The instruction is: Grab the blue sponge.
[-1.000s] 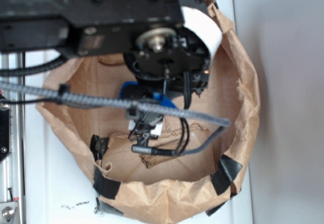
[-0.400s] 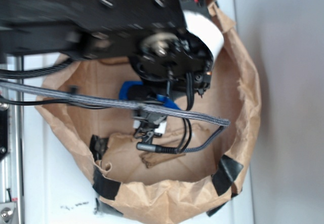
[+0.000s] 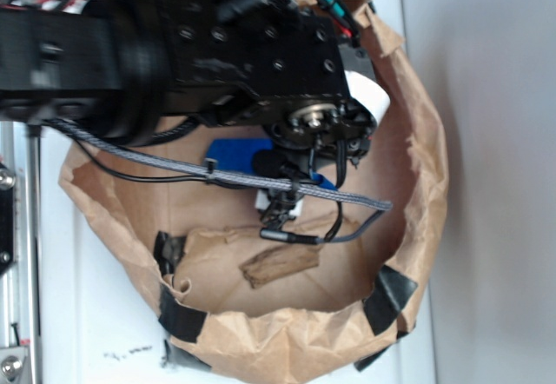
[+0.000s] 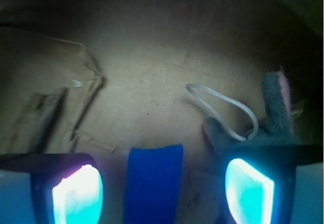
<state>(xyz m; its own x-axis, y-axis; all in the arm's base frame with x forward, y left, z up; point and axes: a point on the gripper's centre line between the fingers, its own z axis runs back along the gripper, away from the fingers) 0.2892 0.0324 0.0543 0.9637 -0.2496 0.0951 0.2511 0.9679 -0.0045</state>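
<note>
**Blue sponge between the spread fingers**

Blue was what you saw in the middle of the wrist view: the blue sponge (image 4: 153,183) lay flat on the brown paper, running down out of the bottom of the picture, in the gap between the two fingers of your hand (image 4: 163,193). The hand stood open, one glowing pad (image 4: 78,196) on one side of the sponge and the other well off on the other side, neither touching it. Ahead of the hand and toward that second pad, the grey plush toy (image 4: 268,127) lay with its pale cord loop (image 4: 223,110) spread on the paper; part of the toy sat just beyond that pad. Off to the far side of the first pad you had the brown wood piece (image 4: 43,115), dim and partly in shadow.

From the exterior view, the arm (image 3: 174,45) hung over the brown paper bag (image 3: 417,141), whose rolled walls stood on the white worktop (image 3: 87,323). The sponge (image 3: 234,151) showed there as a blue patch partly covered by the wrist, and the wood piece (image 3: 278,265) lay apart from it, lower in the picture.
</note>
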